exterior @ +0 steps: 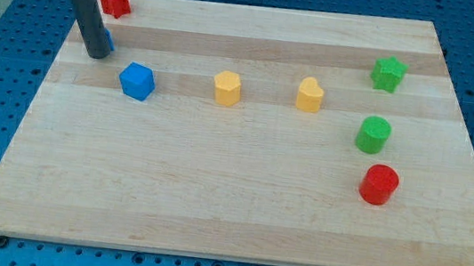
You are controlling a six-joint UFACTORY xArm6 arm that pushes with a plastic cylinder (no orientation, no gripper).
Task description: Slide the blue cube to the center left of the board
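Observation:
A blue cube-like block [136,80] lies on the wooden board [212,193] at the upper left. My tip [96,53] rests on the board to the left of it and a little toward the view's top, a short gap away. A second blue block [109,43] shows only as a sliver at the rod's right side, touching or nearly touching it; its shape cannot be made out.
A red block [114,0] sits at the top left corner. Two yellow blocks [227,88] [310,95] lie mid-board. At the right are a green star [388,73], a green cylinder [374,134] and a red cylinder [380,184].

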